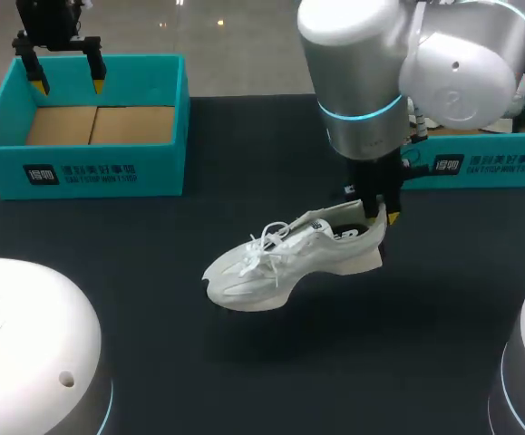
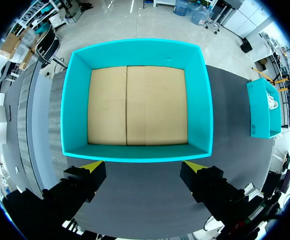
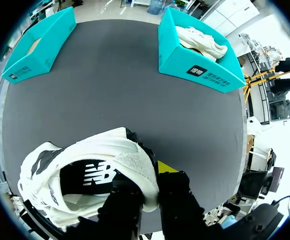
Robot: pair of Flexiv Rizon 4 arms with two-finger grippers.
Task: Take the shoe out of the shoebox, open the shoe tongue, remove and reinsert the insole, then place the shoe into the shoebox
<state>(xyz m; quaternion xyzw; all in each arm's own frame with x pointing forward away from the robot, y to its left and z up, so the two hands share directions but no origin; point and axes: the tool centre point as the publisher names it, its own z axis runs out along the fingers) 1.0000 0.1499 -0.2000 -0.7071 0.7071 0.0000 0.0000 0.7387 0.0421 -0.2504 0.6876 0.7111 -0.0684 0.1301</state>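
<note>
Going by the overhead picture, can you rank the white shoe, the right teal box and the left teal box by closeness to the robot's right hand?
1. White shoe: gripped at its heel by the right hand.
2. Right teal box: just behind the hand, to the right.
3. Left teal box: far across the table, at the left.

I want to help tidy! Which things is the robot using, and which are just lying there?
Using: white shoe; right gripper, holding its heel; probably the empty shoebox.
Just lying there: other shoebox; second shoe inside it.
</note>
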